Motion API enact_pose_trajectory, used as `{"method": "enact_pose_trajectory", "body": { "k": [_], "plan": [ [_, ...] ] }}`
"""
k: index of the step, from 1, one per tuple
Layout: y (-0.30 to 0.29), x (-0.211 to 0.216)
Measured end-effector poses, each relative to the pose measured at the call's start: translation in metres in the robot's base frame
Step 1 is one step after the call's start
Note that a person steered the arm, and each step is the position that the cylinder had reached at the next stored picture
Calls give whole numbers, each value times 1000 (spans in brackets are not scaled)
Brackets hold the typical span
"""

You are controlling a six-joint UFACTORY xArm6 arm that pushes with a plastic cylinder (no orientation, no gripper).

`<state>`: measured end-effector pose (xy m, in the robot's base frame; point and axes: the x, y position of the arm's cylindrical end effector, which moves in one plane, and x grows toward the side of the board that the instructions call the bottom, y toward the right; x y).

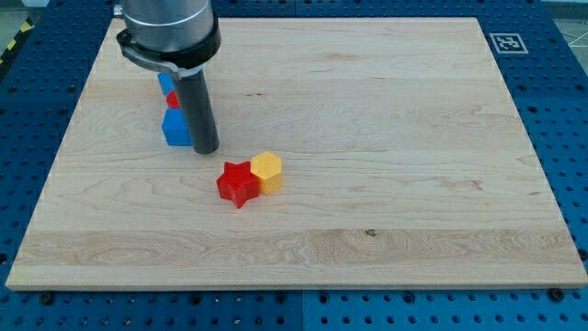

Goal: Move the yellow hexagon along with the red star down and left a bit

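The yellow hexagon [266,171] sits near the middle of the wooden board, touching the red star [238,183], which lies just to its lower left. My tip [206,150] rests on the board up and to the left of the red star, a short gap away from it. The tip stands right next to a blue block [175,128] on its left side.
Behind the rod, a red block [173,99] and another blue block [166,83] are partly hidden near the view's upper left. The wooden board [367,230] lies on a blue perforated table. A black-and-white marker [506,41] sits at the top right corner.
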<state>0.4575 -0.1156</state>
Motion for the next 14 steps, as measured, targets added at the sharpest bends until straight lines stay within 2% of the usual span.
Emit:
{"method": "enact_pose_trajectory", "body": {
  "k": [4, 7, 14],
  "plan": [
    [-1, 1],
    [107, 1],
    [82, 67]
  ]
}}
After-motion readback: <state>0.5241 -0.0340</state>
